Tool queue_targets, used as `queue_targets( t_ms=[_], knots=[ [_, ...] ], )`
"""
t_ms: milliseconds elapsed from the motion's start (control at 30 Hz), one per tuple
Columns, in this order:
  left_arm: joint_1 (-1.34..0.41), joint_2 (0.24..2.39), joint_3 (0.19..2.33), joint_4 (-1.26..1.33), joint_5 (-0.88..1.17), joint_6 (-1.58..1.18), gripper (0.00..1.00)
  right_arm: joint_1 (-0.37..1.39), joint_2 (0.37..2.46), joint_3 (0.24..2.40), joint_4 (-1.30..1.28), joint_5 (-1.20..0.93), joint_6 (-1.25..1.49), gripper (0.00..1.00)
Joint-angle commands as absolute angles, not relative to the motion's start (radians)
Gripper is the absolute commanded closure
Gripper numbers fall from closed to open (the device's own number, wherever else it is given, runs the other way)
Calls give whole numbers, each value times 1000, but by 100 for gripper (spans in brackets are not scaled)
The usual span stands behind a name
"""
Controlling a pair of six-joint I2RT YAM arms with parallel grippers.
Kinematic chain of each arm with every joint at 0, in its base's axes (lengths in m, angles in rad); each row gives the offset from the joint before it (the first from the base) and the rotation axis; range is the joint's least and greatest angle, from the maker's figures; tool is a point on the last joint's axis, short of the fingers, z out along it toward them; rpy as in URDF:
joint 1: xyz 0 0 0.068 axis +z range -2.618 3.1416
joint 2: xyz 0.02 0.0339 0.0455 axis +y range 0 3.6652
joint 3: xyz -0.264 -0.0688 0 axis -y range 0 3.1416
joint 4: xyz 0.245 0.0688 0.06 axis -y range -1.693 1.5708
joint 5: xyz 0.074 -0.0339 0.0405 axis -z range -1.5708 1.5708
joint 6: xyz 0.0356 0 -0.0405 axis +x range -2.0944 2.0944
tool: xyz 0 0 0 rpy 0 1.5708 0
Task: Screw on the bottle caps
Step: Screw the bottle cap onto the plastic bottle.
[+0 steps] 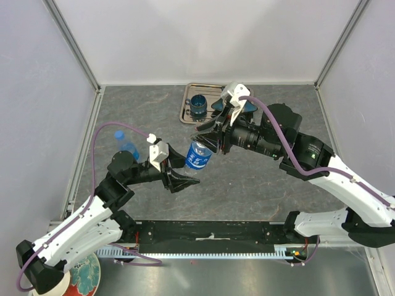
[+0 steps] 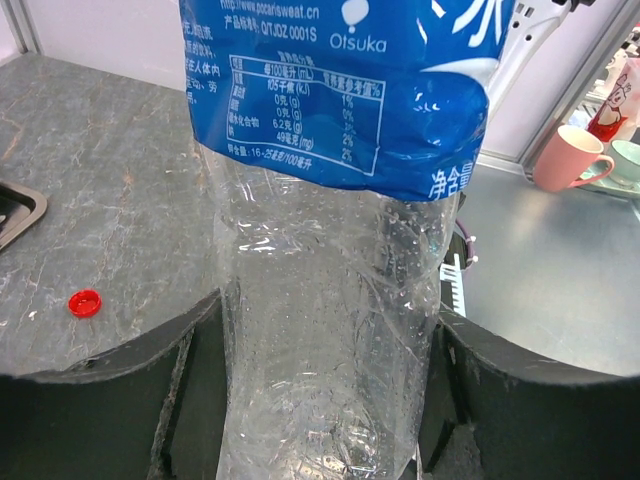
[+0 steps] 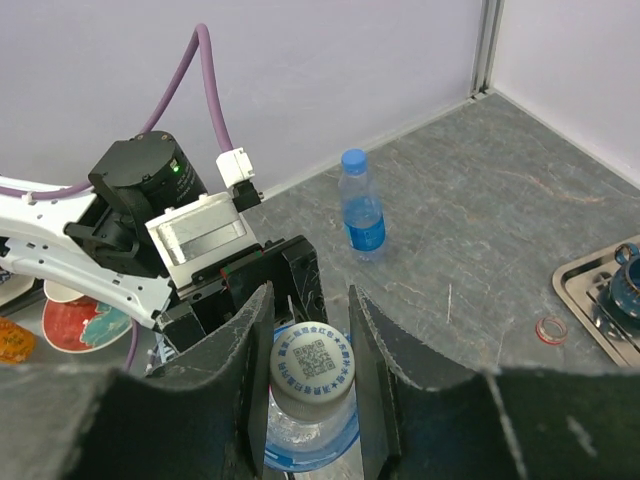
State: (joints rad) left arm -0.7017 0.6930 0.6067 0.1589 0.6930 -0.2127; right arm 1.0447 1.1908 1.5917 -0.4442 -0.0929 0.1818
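A clear bottle [image 1: 198, 155] with a blue label is tilted above the table between my two grippers. My left gripper [image 1: 185, 177] is shut on its lower body; in the left wrist view the bottle [image 2: 330, 300] fills the gap between the black fingers [image 2: 195, 400]. My right gripper [image 1: 208, 142] is shut on the white cap [image 3: 313, 362], which sits on the bottle's neck, a finger on each side. A second bottle [image 1: 127, 145] stands upright at the left with a blue cap [image 3: 353, 160] on it. A red cap [image 2: 84, 302] lies loose on the table.
A metal tray [image 1: 187, 106] at the back holds a dark blue cup [image 1: 199, 105]; the tray's corner [image 3: 585, 285] shows in the right wrist view. A pink mug [image 2: 568, 158] stands beyond the table. Grey walls enclose three sides.
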Motion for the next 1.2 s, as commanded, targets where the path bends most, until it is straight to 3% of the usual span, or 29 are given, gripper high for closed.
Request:
queue_targets(
  t_ms=[0,667,1167],
  knots=[
    [-676,692,603,167,636,-279,98,1071,1198,1663,-523,-172,186,76],
    [-676,677,592,153,712,-259,98,1069,1203,1675,-479,-170,299,78],
    [-678,675,627,150,790,-258,98,1071,1197,1632,-459,35,207,79]
  ],
)
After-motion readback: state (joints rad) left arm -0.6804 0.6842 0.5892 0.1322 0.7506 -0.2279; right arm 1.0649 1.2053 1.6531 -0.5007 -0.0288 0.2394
